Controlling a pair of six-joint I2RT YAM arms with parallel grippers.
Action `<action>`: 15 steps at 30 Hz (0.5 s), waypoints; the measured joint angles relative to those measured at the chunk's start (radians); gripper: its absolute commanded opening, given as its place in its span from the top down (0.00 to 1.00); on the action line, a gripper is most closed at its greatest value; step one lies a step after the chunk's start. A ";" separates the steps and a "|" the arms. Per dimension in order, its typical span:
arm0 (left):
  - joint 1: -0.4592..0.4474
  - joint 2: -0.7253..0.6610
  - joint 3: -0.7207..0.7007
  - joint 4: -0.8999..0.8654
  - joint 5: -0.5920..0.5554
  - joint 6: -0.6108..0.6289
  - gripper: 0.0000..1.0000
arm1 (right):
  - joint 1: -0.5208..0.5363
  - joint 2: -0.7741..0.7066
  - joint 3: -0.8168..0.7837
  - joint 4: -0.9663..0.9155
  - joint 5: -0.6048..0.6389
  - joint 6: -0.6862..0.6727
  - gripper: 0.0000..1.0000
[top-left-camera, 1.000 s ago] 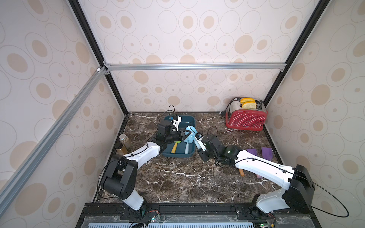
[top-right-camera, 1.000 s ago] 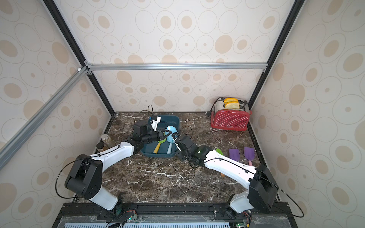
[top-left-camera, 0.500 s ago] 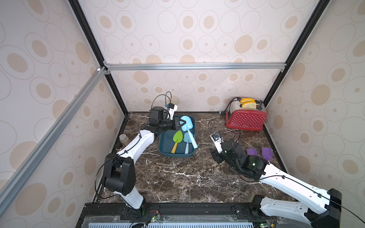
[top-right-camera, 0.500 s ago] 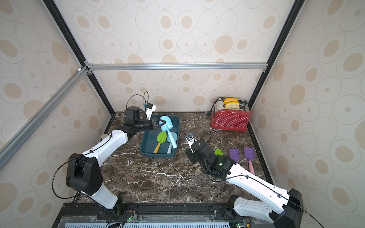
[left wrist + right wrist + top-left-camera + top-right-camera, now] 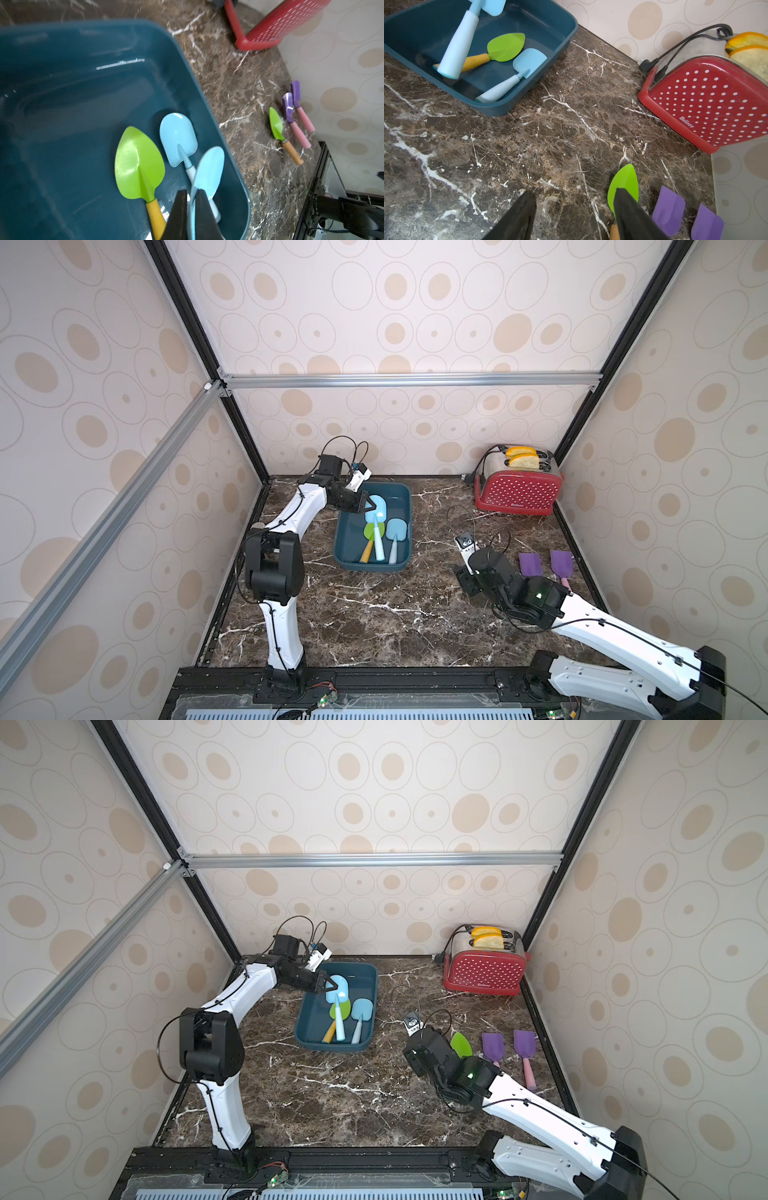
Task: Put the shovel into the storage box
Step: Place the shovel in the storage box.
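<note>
L tool (image 5: 189,194) is pinched narrow on the blade edge of a light-blue shovel (image 5: 376,508), hanging it handle-down inside the storage box (image 5: 405,494). It's not let go yet, and can't tell if the handle tip touches the box floor. A green shovel (image 5: 369,531) and a second blue shovel (image 5: 397,529) already lie flat inside. R tool (image 5: 573,192) is empty w/ jaws apart, well above the bench (image 5: 374,614) just beside a loose green shovel (image 5: 623,180), purple shovels (image 5: 493,1046) next to that; prob. abt halfway, w/ 2 in, 1 mid-drop, 3 left on bench.
</note>
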 measured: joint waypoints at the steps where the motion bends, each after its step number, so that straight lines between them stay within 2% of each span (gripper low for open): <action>1: 0.000 0.031 0.020 -0.028 -0.010 0.014 1.00 | 0.000 -0.003 -0.008 -0.003 0.003 0.005 0.33; 7: 0.001 0.136 0.114 -0.116 -0.038 0.059 1.00 | 0.000 0.008 -0.023 -0.020 0.010 0.027 0.33; 15: 0.002 0.241 0.205 -0.149 -0.037 0.077 1.00 | 0.000 0.057 -0.018 -0.029 0.022 0.053 0.33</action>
